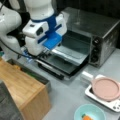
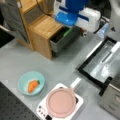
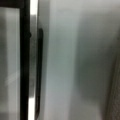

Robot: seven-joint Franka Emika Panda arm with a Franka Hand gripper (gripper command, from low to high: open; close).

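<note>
My gripper, a white hand with a blue mount, hangs over the outer edge of the toaster oven's lowered glass door. In a front view the same gripper sits between the wooden cabinet and the door. The silver toaster oven stands open behind the door. Closest to the hand is the door's black handle bar. The wrist view looks straight down on the door's black frame, its handle and the grey table; no fingers show there. Nothing is seen held.
A wooden cabinet with an open grey drawer stands beside the door, also seen in a front view. A teal bowl holds a carrot. A pink pan rests on a white hot plate.
</note>
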